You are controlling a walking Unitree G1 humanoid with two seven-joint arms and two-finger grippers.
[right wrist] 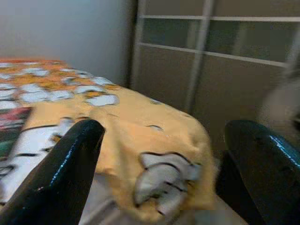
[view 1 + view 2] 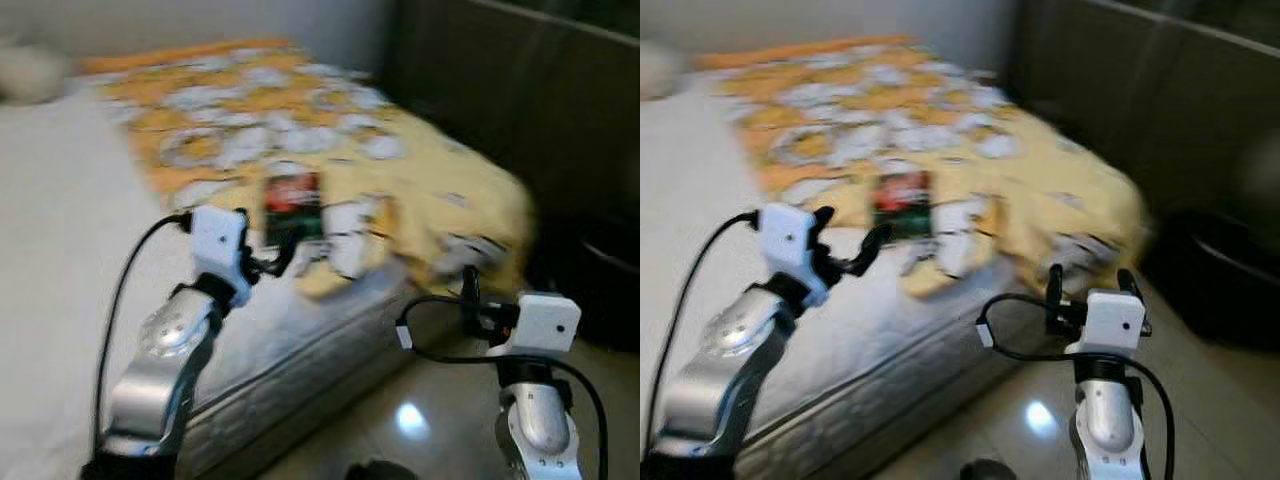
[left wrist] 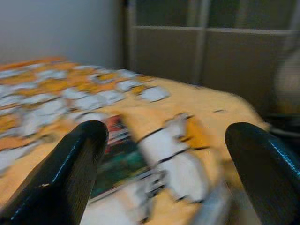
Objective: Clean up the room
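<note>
A flat red and green book lies on a yellow and orange patterned blanket spread over the bed. My left gripper is open and hovers just short of the book on its near left side, over the white sheet. In the left wrist view the book lies ahead between the fingers. My right gripper is open and empty, raised over the floor by the bed's near corner, pointing at the hanging blanket edge. All views are blurred.
The mattress side runs diagonally in front of me, with a pillow at the far left. A dark wardrobe stands to the right. A black bin-like object sits on the glossy tiled floor.
</note>
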